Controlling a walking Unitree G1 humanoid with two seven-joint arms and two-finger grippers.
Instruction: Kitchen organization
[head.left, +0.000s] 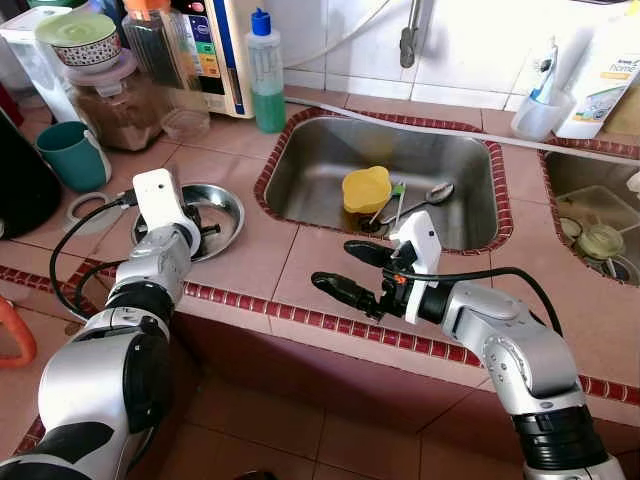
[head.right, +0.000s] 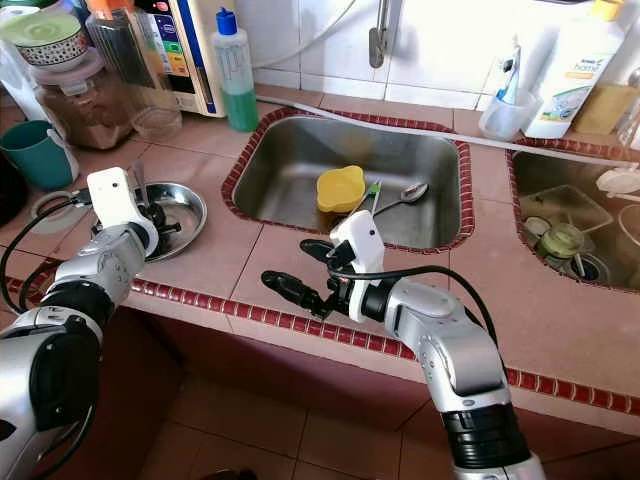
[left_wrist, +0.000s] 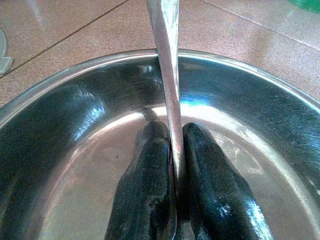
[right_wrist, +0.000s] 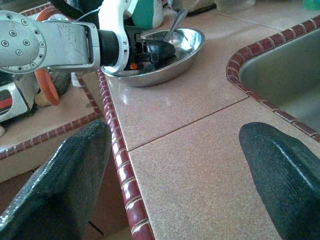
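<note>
Sinks: two steel basins are sitting in the tiled counter (head.left: 300, 270), the nearer sink (head.left: 320, 170) in the middle and a second one (head.left: 590, 200) on the robot's right.
Sink contents: one yellow cup (head.left: 367, 188), one spoon (head.left: 425, 196) and one green-handled utensil (head.left: 397, 198) are lying together in the middle sink.
Steel dish: one shallow round dish (head.right: 190, 205) is resting on the counter to the robot's left of the sink.
Left gripper: the left gripper (left_wrist: 172, 165) is reaching into the dish with its fingers (left_wrist: 150, 185) pinching a metal utensil handle (left_wrist: 167, 55) that is leaning up over the rim.
Right gripper: the right gripper (head.left: 345, 268) is hovering over the counter's front edge, fingers spread wide and holding nothing.
Counter back: one green soap bottle (head.left: 266, 75), one teal mug (head.left: 72, 152) and one brown jar (head.left: 115, 100) are standing there.
Wrist views: the left one is showing the pinch up close; the right one is looking across the counter at the left gripper in the dish.
</note>
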